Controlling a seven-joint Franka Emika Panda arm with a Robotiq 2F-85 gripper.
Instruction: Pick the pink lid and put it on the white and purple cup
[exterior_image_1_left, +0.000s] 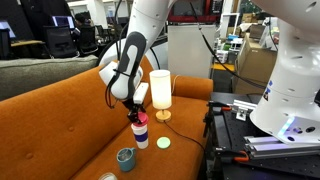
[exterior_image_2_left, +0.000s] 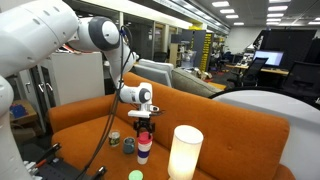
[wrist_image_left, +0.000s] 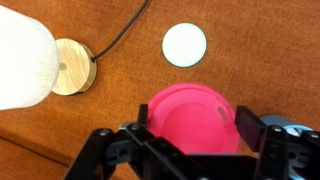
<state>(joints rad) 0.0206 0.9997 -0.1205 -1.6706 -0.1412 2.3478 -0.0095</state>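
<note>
My gripper (wrist_image_left: 195, 122) is shut on the pink lid (wrist_image_left: 190, 115), one finger on each side of its rim. In both exterior views the gripper (exterior_image_1_left: 137, 113) (exterior_image_2_left: 144, 123) points down at a slight tilt and holds the pink lid (exterior_image_1_left: 139, 119) (exterior_image_2_left: 144, 131) at the mouth of the white and purple cup (exterior_image_1_left: 141, 134) (exterior_image_2_left: 145, 149), which stands upright on the orange sofa seat. I cannot tell whether the lid rests on the rim. In the wrist view the lid hides the cup.
A lamp with a white shade (exterior_image_1_left: 160, 89) (exterior_image_2_left: 185, 153) (wrist_image_left: 22, 62) and round wooden base (wrist_image_left: 72, 66) stands beside the cup. A pale flat disc (exterior_image_1_left: 163, 142) (wrist_image_left: 185, 44) lies near it. A squat grey-teal cup (exterior_image_1_left: 126, 157) (exterior_image_2_left: 129, 146) sits close by. A black table (exterior_image_1_left: 240, 125) stands beside the sofa.
</note>
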